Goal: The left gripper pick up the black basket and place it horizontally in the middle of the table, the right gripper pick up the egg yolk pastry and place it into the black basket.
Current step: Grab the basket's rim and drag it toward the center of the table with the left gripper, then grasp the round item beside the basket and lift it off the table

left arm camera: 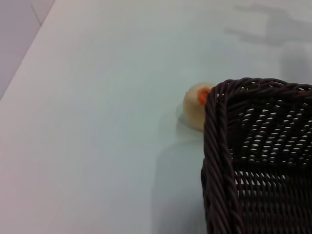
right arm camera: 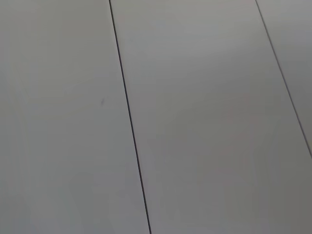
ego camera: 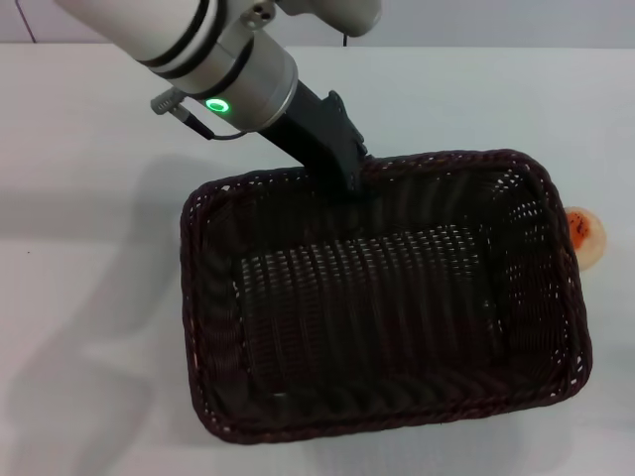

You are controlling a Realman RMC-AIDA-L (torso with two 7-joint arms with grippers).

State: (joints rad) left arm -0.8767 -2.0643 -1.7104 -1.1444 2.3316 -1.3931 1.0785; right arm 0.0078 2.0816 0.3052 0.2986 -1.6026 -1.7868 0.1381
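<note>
Surface: plain flat white tabletop (ego camera: 89, 178), lit from above.
Basket: large rectangular dark woven wicker basket (ego camera: 387, 297) lying lengthwise across the table's middle.
Left gripper: black gripper (ego camera: 349, 174) on a silver-grey arm with a green light, clamped on the basket's far braided rim.
Pastry: small round cream pastry with an orange-red patch (ego camera: 583, 236), on the table just beside the basket's right end.
Left wrist view: basket corner (left arm camera: 258, 161) partly hides the pastry (left arm camera: 194, 108).
Right wrist view: only pale grey panels (right arm camera: 195, 122) with dark seams; right gripper unseen.
</note>
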